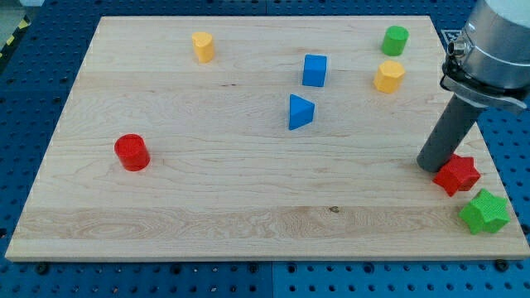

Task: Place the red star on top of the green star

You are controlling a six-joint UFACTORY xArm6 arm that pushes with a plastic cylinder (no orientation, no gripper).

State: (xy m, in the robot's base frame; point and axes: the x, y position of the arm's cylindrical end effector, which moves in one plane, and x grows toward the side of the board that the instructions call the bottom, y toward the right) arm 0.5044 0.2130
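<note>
The red star (458,175) lies near the board's right edge, low in the view. The green star (484,212) lies just below and to the right of it, at the board's bottom right corner; the two look close or barely touching. My tip (432,165) stands on the board at the red star's upper left side, touching or almost touching it. The dark rod rises from there towards the view's top right.
On the wooden board (248,207) lie a red cylinder (132,153) at the left, a yellow heart-shaped block at the top, a blue cube (315,70), a blue triangular block (300,112), a yellow hexagonal block (389,76) and a green cylinder (395,40).
</note>
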